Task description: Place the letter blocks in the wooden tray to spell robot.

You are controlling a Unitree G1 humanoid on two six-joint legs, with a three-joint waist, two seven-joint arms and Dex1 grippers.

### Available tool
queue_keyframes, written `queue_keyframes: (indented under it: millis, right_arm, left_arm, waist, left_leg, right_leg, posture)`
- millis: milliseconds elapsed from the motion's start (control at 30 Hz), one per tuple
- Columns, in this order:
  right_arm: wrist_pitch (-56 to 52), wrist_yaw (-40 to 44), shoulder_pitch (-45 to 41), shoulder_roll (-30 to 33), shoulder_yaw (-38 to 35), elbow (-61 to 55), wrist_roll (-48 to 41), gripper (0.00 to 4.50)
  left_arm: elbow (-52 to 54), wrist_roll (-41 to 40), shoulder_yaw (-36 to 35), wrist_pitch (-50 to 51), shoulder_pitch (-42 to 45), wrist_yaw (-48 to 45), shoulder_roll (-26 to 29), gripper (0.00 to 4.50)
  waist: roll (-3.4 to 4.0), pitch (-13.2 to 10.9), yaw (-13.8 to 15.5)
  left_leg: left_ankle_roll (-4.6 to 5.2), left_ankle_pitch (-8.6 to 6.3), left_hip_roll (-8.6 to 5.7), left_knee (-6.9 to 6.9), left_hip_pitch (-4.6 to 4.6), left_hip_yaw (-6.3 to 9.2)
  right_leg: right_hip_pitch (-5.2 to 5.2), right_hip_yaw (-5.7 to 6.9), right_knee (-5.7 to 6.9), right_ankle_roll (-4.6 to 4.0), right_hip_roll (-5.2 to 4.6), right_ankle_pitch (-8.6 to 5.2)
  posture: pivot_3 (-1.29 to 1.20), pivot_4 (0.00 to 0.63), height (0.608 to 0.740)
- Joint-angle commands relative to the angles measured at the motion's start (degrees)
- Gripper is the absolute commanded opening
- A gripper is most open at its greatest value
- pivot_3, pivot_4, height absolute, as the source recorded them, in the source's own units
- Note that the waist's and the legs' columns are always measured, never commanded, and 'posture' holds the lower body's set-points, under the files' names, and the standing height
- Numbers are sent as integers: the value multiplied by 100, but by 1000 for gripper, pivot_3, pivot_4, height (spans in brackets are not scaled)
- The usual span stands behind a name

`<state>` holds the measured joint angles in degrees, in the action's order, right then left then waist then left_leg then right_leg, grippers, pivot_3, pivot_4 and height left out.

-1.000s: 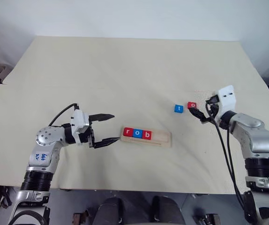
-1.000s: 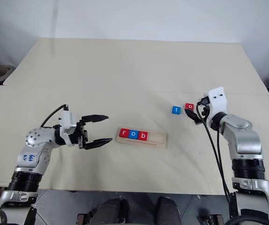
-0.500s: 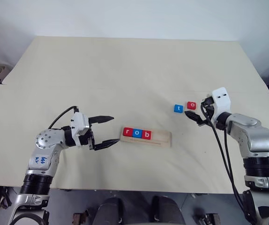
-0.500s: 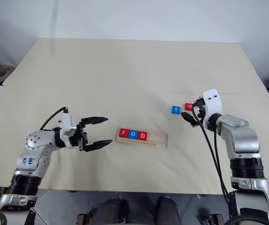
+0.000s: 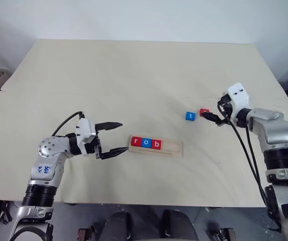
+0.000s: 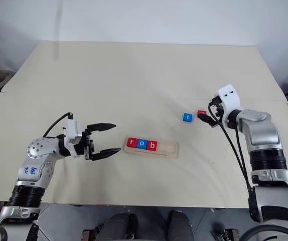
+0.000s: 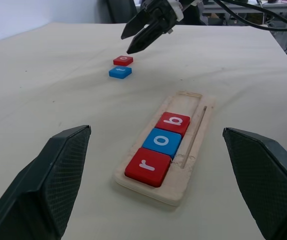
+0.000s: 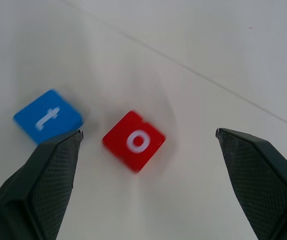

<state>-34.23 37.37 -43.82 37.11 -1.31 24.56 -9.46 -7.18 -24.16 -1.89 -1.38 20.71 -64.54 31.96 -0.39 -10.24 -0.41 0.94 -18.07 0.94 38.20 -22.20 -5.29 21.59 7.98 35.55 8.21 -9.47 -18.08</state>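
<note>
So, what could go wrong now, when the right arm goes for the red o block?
1. The blue t block lies close beside the red o block, and one of the right gripper's open fingers is near it. Closing may push or catch the t.
2. The o lies turned relative to the fingers, so the grip may land on corners and slip.
3. The wooden tray lies loose on the table; inserting the block may shift it.

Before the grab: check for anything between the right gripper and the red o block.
Nothing visible does. The right gripper is open above the red o block, which lies free on the table. The blue t block sits beside it, apart.
</note>
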Motion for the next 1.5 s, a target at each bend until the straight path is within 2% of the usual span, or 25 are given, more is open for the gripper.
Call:
queue_keyframes:
  millis: [33, 133, 300, 333, 433, 733, 1033, 1133, 1433, 1500]
  right_arm:
    - [-604, -798, 241, -415, -350, -640, -69, 4463]
    - [-982, -1460, 602, -842, -598, -1255, -53, 4463]
    - [-770, -2272, 946, -1282, -832, -1636, 85, 4463]
    - [-754, -2392, 989, -1371, -873, -1673, 74, 4289]
    - [-805, -2625, 1052, -1597, -926, -1791, 23, 3604]
    - [-769, -2968, 943, -1927, -1045, -1672, -93, 594]
    - [-606, -3308, 914, -2128, -1191, -1744, -169, 594]
    - [-722, -3317, 914, -2214, -1249, -1970, -291, 1153]
    - [-613, -3464, 585, -2352, -1146, -1845, -247, 4143]
    - [-486, -3497, 514, -2350, -1130, -1613, -183, 4143]
  left_arm:
    - [223, -28, -122, -53, -53, 68, 10, 4500]
    - [306, -48, -140, -35, -148, 113, 16, 4500]
    - [337, -54, -127, -3, -141, 140, 4, 4500]
    - [339, -57, -124, 6, -127, 143, 0, 4500]
    - [336, -61, -119, 25, -98, 133, 2, 4500]
    - [299, -56, -104, 46, -29, 93, -3, 4500]
    - [295, -56, -108, 34, -42, 108, -40, 4500]
    - [306, -56, -118, 28, -64, 109, -36, 4500]
    - [320, -52, -131, 41, -86, 114, -13, 4500]
    - [321, -53, -129, 43, -85, 111, -13, 4500]
  waist:
    - [0, 0, 4]
    - [1, 1, 8]
    - [1, 1, 26]
    - [1, 1, 20]
    - [1, 1, 2]
    - [2, 1, -18]
    - [2, 1, -33]
    - [2, 1, -66]
    - [2, 1, -126]
    - [2, 1, -127]
  left_leg:
    - [0, 0, 0, 0, -1, 0]
    - [0, 0, 2, -2, -1, 3]
    - [0, 0, 0, 5, 0, 4]
    - [0, 0, 0, 5, 0, 4]
    - [0, 0, 0, 1, 3, 3]
    - [0, 0, 0, 0, 2, 3]
    - [0, 0, 0, -1, 2, 3]
    - [0, 0, 1, -3, 2, 4]
    - [0, 0, 2, -11, 2, 8]
    - [0, 0, 1, -11, 2, 8]
  right_leg:
    - [0, 1, 0, 0, 0, 0]
    - [1, 1, 2, 0, 0, 0]
    - [0, -4, 5, 0, -1, 0]
    - [0, -4, 5, 0, -1, 0]
    - [0, -7, 5, 0, 0, 0]
    - [2, -8, 5, 0, 1, 0]
    - [3, -9, 5, 0, 1, 0]
    - [4, -9, 6, 0, 1, 0]
    - [13, -14, 6, 0, 2, 0]
    - [14, -17, 6, 0, 2, 0]
  posture:
    - [0, 150, 740]
    - [0, 150, 740]
    - [0, 150, 740]
    - [0, 150, 740]
    - [0, 150, 740]
    - [0, 150, 740]
    - [0, 150, 740]
    - [0, 150, 740]
    - [0, 150, 740]
    - [0, 150, 740]
